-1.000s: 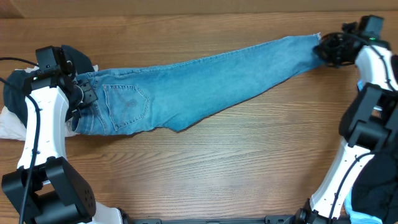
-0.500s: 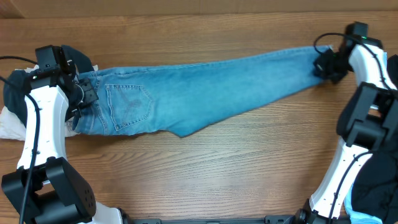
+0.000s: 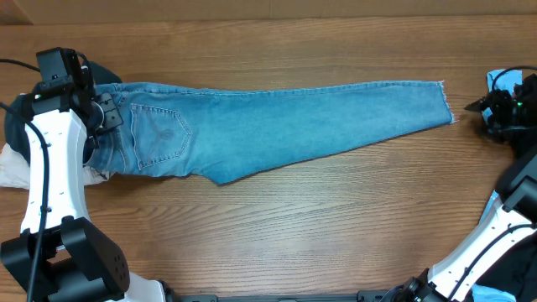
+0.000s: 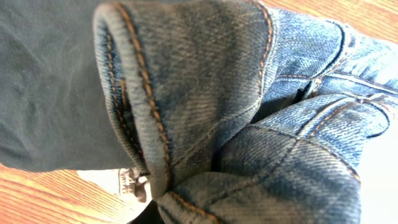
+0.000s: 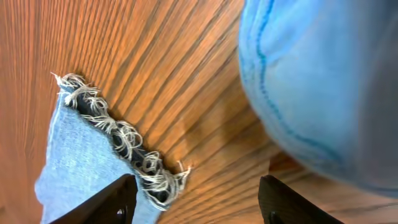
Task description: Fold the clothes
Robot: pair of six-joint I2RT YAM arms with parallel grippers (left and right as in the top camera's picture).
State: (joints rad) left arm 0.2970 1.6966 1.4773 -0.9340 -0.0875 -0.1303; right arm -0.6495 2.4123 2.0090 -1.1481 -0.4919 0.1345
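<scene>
Overhead, jeans: the jeans (image 3: 277, 117) lie partly on the table (image 3: 319, 226), with the long axis running left to right, the waistband (image 3: 120, 143) held up at the left and the hem (image 3: 443, 102) at the right.
Overhead, claws: the left claw (image 3: 109, 117) is at the waistband. The right claw (image 3: 482, 107) is just beyond the hem and apart from it (the nearer arm for that end).
Left wrist: bunched denim fills the view and hides the fingers; the claw looks clamped on the waistband.
Right wrist: the fingers are spread wide and empty, with the frayed hem near one of them, ungripped. A blurred blue cloth (image 5: 323, 87) lies opposite.

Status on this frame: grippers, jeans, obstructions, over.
Right gripper open, off the frayed hem. Left gripper at waistband, hold hidden by denim. Jeans laid out full length. Navy top at waistband end.
</scene>
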